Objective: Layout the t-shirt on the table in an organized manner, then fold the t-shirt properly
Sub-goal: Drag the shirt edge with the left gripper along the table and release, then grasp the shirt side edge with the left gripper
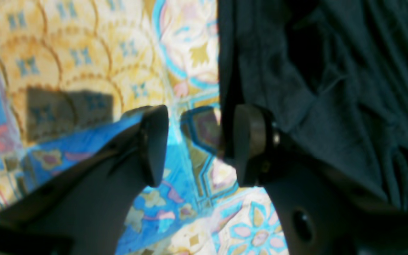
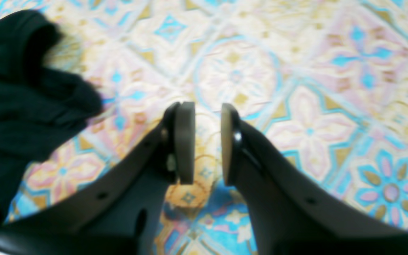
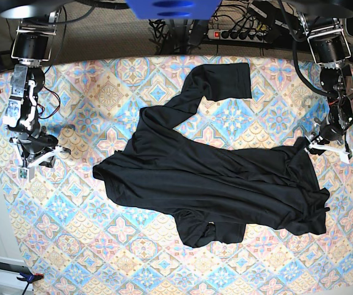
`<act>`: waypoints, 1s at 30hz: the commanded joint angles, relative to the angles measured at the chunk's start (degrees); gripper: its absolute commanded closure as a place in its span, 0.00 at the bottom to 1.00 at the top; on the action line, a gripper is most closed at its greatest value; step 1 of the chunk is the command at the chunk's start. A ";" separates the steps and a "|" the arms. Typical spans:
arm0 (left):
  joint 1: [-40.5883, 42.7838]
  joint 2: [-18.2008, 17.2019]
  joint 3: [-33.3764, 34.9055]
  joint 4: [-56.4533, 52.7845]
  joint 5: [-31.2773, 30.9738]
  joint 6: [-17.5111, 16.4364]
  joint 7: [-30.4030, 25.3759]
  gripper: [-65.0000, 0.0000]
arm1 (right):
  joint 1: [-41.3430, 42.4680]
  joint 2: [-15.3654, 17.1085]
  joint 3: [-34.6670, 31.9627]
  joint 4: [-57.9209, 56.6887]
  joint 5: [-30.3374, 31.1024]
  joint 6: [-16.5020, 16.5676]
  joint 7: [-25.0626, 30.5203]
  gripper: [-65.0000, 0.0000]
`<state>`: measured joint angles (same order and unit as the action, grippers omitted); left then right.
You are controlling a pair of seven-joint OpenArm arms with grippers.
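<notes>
The black t-shirt (image 3: pixel 213 178) lies crumpled across the middle of the patterned table (image 3: pixel 103 92), one long sleeve reaching toward the back (image 3: pixel 222 80). My left gripper (image 3: pixel 330 146) hovers at the shirt's right edge. In the left wrist view it (image 1: pixel 200 145) is open, only tablecloth (image 1: pixel 83 53) showing between the fingers, and the right finger (image 1: pixel 250 145) stands against the shirt's edge (image 1: pixel 331 88). My right gripper (image 3: pixel 35 158) sits over bare cloth well left of the shirt. Its jaws (image 2: pixel 207 141) stand a little apart with nothing between them, and black fabric (image 2: pixel 12 99) lies off to the left.
A power strip (image 3: pixel 238 34) and cables lie behind the table's back edge. A white device (image 3: pixel 7 267) sits on the floor by the front left corner. Both arm bases stand at the back corners.
</notes>
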<state>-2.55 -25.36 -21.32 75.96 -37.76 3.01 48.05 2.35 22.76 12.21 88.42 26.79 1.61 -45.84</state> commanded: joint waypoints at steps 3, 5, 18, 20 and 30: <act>-1.63 -0.88 -0.17 1.00 -0.26 -0.24 -1.15 0.56 | 0.95 -0.65 0.32 1.03 0.34 0.37 1.32 0.81; -2.68 0.44 -0.09 1.00 -0.26 -0.24 -0.98 0.56 | 0.95 -0.65 0.32 1.03 0.34 0.37 1.32 0.81; -3.30 1.41 -0.09 4.70 -0.26 -0.50 1.57 0.56 | 1.12 -0.65 0.41 1.03 0.34 0.28 1.41 0.81; -4.09 1.50 0.00 4.61 -0.18 -0.50 1.66 0.56 | 1.12 -0.65 0.41 1.03 0.34 0.28 1.41 0.81; -4.62 3.08 1.94 4.52 0.35 -0.50 1.49 0.56 | 1.21 -0.65 0.58 1.03 0.34 0.20 1.32 0.81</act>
<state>-6.15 -21.28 -19.09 79.55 -36.97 2.87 50.54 2.50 21.10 12.21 88.42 26.96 1.67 -45.71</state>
